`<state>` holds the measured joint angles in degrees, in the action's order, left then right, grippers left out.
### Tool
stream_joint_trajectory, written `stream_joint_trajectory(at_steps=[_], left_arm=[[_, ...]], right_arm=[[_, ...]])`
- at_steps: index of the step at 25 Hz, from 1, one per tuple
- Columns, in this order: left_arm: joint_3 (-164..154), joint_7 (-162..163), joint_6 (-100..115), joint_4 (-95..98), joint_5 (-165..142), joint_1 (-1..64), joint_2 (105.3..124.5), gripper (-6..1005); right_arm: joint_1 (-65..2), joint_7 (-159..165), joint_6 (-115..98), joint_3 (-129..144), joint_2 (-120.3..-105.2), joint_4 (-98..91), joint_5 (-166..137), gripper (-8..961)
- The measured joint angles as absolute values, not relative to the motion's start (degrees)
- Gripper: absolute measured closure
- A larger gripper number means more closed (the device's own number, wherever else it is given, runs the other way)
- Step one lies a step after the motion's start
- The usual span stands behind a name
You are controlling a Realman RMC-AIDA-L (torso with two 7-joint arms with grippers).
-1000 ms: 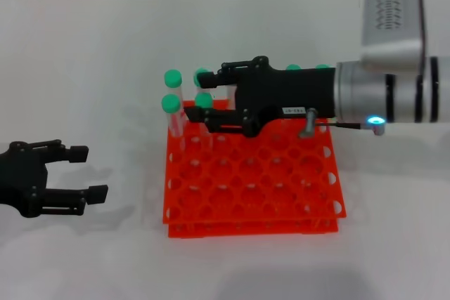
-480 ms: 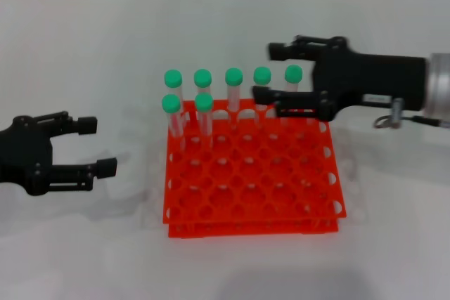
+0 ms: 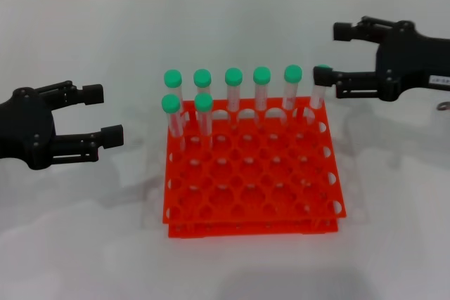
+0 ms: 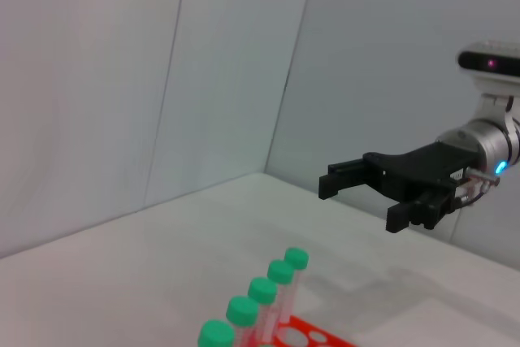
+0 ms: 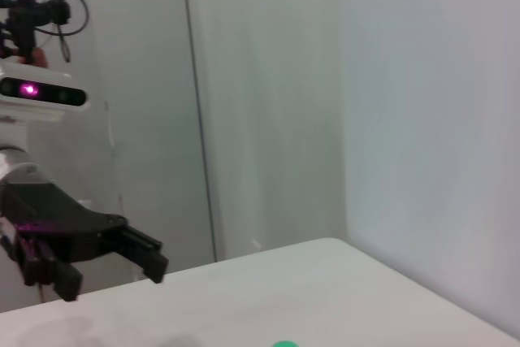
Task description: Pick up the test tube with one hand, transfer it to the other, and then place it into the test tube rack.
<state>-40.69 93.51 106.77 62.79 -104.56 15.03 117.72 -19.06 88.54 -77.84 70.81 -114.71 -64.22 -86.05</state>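
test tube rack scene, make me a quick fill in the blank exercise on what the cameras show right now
1. The tubes standing in the orange rack all have ____ caps.
2. Counting the one nearest the right pincer, ____ tubes stand in the rack.
3. The back row holds six tubes and the second row holds ____.
4. Both the left pincer and the right pincer are ____ and hold nothing.

Missing words: green; eight; two; open
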Motion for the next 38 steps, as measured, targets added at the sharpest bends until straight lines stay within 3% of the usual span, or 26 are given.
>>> stream_joint_trajectory(at_steps=[16,38], left_arm=[[-40.69,94.65,106.84,62.75,-104.07,15.03,117.47,119],[-40.69,95.16,106.96,63.11,-103.97,15.03,117.03,119]], right_arm=[[-18.87,89.54,-80.31,68.67,-113.19,-65.23,-93.46,91],[-18.72,90.61,-81.71,67.49,-113.68,-65.85,-95.63,91]])
